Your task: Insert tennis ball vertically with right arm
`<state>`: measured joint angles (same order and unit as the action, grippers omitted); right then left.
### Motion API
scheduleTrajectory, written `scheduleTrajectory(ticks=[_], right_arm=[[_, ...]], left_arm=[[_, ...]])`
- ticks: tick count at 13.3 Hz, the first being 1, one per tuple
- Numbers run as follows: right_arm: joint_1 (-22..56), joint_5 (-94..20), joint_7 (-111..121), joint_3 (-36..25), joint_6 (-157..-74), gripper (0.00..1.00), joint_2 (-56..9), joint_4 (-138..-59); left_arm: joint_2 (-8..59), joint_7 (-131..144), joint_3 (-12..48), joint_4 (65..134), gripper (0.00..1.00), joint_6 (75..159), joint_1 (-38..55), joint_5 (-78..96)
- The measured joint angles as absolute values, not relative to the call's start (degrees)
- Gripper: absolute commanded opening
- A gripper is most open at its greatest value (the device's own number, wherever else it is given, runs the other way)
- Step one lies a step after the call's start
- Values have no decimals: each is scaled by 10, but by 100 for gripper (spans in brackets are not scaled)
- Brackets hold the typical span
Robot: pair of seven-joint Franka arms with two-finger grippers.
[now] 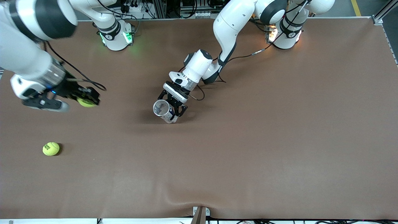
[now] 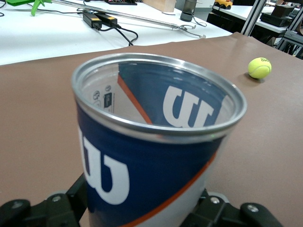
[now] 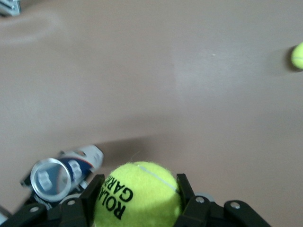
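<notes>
Loose tennis ball [image 1: 51, 149] lies nearest the front cam, on the brown tabletop [image 1: 248, 140] toward the right arm's end, touching nothing. Also seen in left wrist view [image 2: 259, 67] and at the edge of right wrist view [image 3: 298, 56].

Right gripper [image 1: 84, 99] is up in the air over the tabletop at the right arm's end, over bare surface, well apart from the can. Jaws closed on a second tennis ball [image 1: 86, 102], the held ball, pinched between the two fingers [image 3: 185, 191]. Black print on the held ball [image 3: 137, 196] reads "ROLA… GARR…" in part. Right arm [image 1: 28, 46] white w/ dark joint caps, black cable looping off the wrist.

Can [image 1: 164, 110] is near the tabletop's middle, held by left gripper [image 1: 176, 109], jaws clamped on its body at a wide setting. Can is tilted, open mouth leaning toward the front cam, so the inside shows. Silver rim [image 2: 161, 127], blue wall w/ white logo and an orange stripe; inside looks empty. Can [image 3: 64, 172] also shows in right wrist view, mouth up. Whether its base touches the tabletop: cannot tell.

Left arm [image 1: 230, 28] reaches in from its base. Loose ball is well apart from both can and held ball.
</notes>
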<state>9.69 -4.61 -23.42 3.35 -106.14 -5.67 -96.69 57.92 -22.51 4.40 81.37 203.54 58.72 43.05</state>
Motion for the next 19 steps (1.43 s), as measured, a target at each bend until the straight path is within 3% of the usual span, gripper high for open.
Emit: scheduleTrajectory(ticks=[7,19], right_arm=[[204,-46,-411,33,-1149,6,-132,-966],[280,-46,-478,33,-1148,6,-187,-971]], left_arm=[[579,-225,44,812,87,2035,587,431],[583,-225,42,812,87,2035,587,431]])
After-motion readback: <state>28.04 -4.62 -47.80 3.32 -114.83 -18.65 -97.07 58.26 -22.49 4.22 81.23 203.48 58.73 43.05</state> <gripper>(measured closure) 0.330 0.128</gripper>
